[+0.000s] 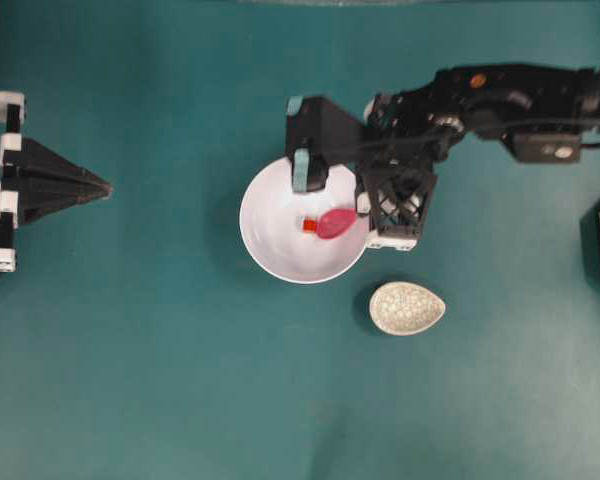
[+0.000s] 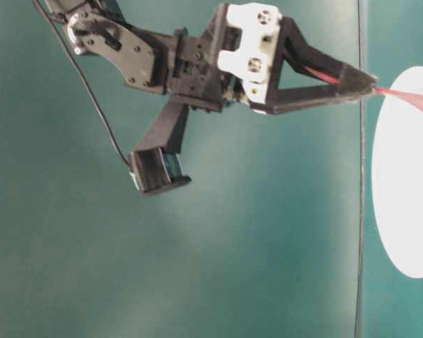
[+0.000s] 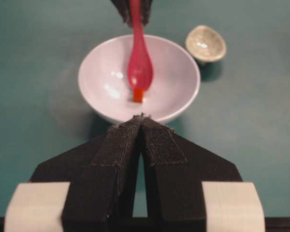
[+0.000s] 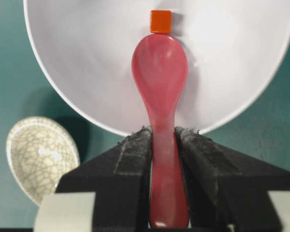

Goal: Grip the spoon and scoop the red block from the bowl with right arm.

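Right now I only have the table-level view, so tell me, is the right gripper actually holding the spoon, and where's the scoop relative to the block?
Observer: Yes. The right gripper is shut on the spoon by its handle.
Operator: And the scoop?
Observer: Its tip sits right at the red block, inside the bowl; the block is not on the scoop yet.
Operator: Anything near the bowl I should avoid?
Observer: A speckled cream dish sits on the table beside the bowl, apart from it.
Operator: Left side?
Observer: The left gripper is shut and empty, pointing at the bowl from a distance.
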Robot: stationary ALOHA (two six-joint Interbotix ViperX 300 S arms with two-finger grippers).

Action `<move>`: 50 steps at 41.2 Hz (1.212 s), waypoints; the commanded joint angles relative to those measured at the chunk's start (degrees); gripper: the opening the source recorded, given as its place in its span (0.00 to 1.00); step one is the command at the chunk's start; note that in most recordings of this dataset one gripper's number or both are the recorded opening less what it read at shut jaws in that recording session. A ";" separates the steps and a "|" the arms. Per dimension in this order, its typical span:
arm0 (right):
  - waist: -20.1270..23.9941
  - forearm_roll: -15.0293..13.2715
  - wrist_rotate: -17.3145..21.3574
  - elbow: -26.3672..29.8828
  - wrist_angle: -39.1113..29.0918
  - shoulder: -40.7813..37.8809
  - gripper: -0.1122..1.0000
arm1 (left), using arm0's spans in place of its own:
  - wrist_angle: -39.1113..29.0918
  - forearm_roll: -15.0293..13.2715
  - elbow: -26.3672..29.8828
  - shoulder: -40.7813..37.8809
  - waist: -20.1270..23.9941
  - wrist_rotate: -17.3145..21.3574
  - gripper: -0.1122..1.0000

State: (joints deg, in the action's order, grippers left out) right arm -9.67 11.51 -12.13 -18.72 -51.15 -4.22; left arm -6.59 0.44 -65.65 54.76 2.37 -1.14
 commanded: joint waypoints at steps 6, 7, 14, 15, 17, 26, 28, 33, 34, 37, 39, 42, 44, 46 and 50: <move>0.62 -0.26 -0.09 3.87 0.79 -1.58 0.32 | 0.62 0.09 1.85 -0.44 0.18 0.09 0.10; 0.62 -0.26 -0.09 4.13 0.97 -1.76 0.32 | 0.62 0.09 1.76 -0.44 0.18 0.00 0.10; 0.70 -0.62 0.18 6.24 2.46 -2.81 0.32 | 0.70 0.09 1.85 -0.44 0.18 0.00 0.10; 0.62 -0.70 0.26 6.42 2.64 -2.81 0.32 | 0.70 0.09 1.85 -0.44 0.18 0.00 0.10; 0.62 -0.97 0.44 6.77 3.08 -2.99 0.32 | 0.70 0.18 1.85 -0.44 0.18 0.00 0.10; 0.62 -0.79 1.14 7.47 5.27 -3.25 0.32 | 0.70 0.09 1.85 -0.44 0.18 0.00 0.10; 0.70 -0.70 1.49 7.65 5.36 -3.25 0.32 | 0.70 0.09 1.76 -0.44 0.18 0.00 0.10; 0.70 -0.70 2.55 7.82 5.36 -3.25 0.32 | 0.70 0.18 1.85 -0.44 0.18 0.00 0.10; 0.70 -0.70 2.81 7.82 5.36 -3.08 0.32 | 0.70 0.09 1.85 -0.44 0.18 0.00 0.10; 0.70 -0.70 3.16 7.82 5.45 -2.90 0.32 | 0.70 0.18 1.85 -0.44 0.18 0.00 0.10; 0.62 -0.70 3.34 7.82 5.45 -2.72 0.32 | 0.70 0.18 1.76 -0.44 0.09 0.00 0.10; 0.62 -0.70 3.43 7.82 5.71 -2.29 0.32 | 0.70 0.18 1.85 -0.44 0.18 0.00 0.10; 0.70 -0.70 3.60 7.82 6.06 -2.11 0.32 | 0.70 0.09 1.85 -0.44 0.18 0.00 0.10; 0.70 -0.70 3.60 7.82 6.33 -1.76 0.32 | 0.70 0.09 1.76 -0.44 0.18 0.00 0.10; 0.62 -0.70 3.60 7.56 7.12 -1.32 0.32 | 0.70 0.09 1.76 -0.44 0.18 0.00 0.10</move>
State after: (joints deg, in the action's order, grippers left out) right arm -9.14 10.63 -8.61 -12.30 -44.91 -8.17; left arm -6.50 0.44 -65.65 54.76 2.37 -1.14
